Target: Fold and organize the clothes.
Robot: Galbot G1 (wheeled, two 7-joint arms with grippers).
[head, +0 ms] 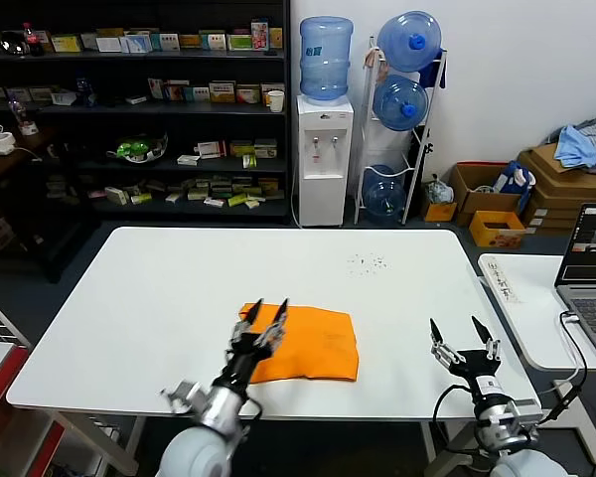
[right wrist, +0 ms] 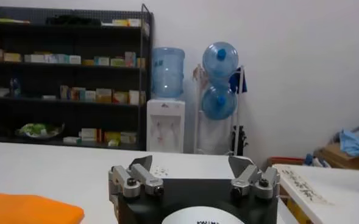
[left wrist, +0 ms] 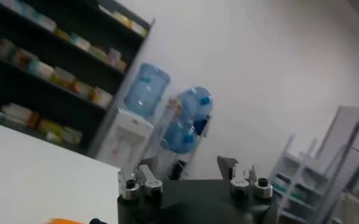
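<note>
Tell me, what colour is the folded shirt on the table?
Bright orange; the T-shirt shows best in the head view.

An office storeroom is showing here. Stocked shelves (head: pixel 129 109), a water dispenser (head: pixel 324 149) and cardboard boxes (head: pixel 551 189) are lining the walls.

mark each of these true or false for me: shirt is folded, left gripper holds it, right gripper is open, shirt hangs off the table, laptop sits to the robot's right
1. The orange T-shirt lies folded into a rectangle. True.
2. The left gripper holds the shirt. False: it is open above the shirt's left edge, gripping nothing.
3. The right gripper is open. True, and it is empty, to the right of the shirt.
4. The shirt hangs off the white table. False: it lies wholly on the tabletop.
5. A laptop sits to the robot's right. True.
</note>
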